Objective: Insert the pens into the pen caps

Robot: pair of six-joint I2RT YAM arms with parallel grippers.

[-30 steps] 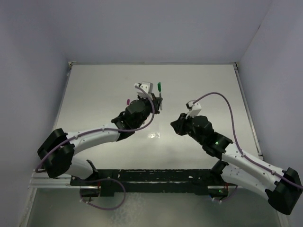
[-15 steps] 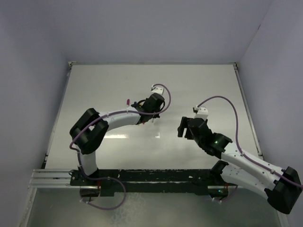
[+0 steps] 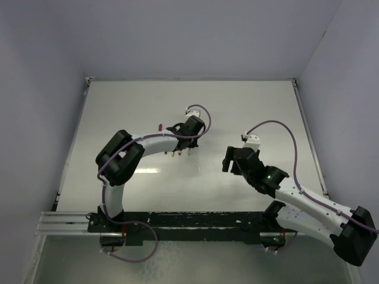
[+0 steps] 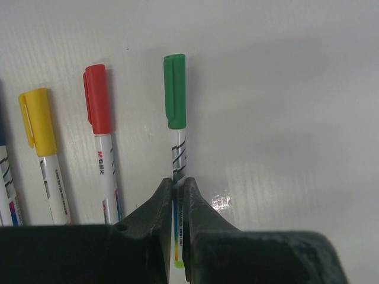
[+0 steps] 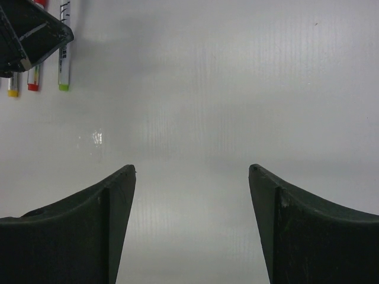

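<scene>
The white table (image 3: 266,118) takes up most of what I see, with both arms reaching out over it from the near edge. The left arm (image 3: 148,144) folds up at its elbow and stretches toward the middle, its wrist pointing down at a short row of pens. The right arm (image 3: 296,198) sits lower and to the right, well apart from the pens.

The right gripper (image 5: 191,168) hangs over bare table with its jaws spread wide and nothing between them.

The left gripper (image 4: 177,183) has its jaws drawn narrow, pinched on the white barrel of the green-capped pen (image 4: 176,157), just below the green cap (image 4: 174,92), which is on the pen. Just beside it on the left lies the red-capped pen (image 4: 108,171), then the yellow-capped pen (image 4: 54,189), all roughly parallel. A fourth pen (image 4: 6,189) shows at the far left edge, its dark blue cap partly cut off from sight.

Off to the left of that gripper a small purple piece (image 3: 160,126) lies alone, too small to tell more.
</scene>
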